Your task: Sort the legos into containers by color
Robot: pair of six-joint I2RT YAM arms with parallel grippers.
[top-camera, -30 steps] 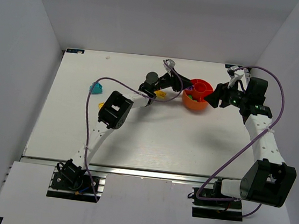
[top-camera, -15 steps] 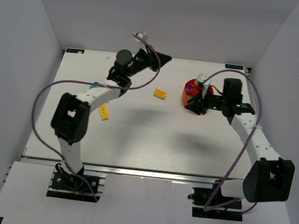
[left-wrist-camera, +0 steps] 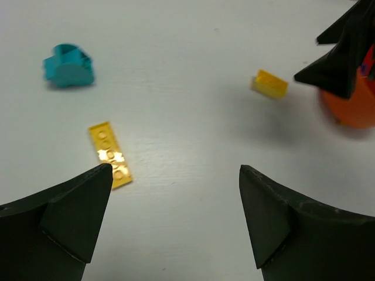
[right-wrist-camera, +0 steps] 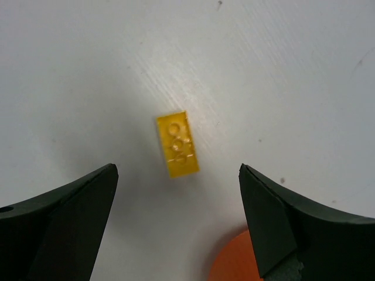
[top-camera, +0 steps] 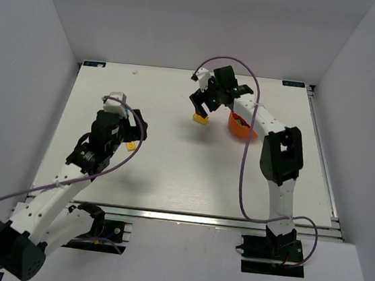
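Note:
A small yellow lego brick (right-wrist-camera: 177,144) lies flat on the white table, just left of the orange bowl (top-camera: 240,129) that holds the containers. My right gripper (right-wrist-camera: 178,168) hovers open over this brick, with nothing between its fingers; from above, the right gripper (top-camera: 204,108) sits right behind the brick (top-camera: 200,118). A flat yellow lego plate (left-wrist-camera: 110,155) lies by the left fingertip of my open, empty left gripper (left-wrist-camera: 176,170). A teal lego (left-wrist-camera: 68,65) rests farther away. The left gripper (top-camera: 136,133) is above the plate (top-camera: 131,146).
White walls close in the table on the left, back and right. The right arm (top-camera: 269,133) stretches over the bowl and covers most of its compartments. In the left wrist view the right gripper's black fingers (left-wrist-camera: 343,55) hang next to the bowl (left-wrist-camera: 351,108).
The left arm swung from the back of the table down to the yellow plate at the left. The right gripper moved from the bowl to over the yellow brick. Both grippers opened wide.

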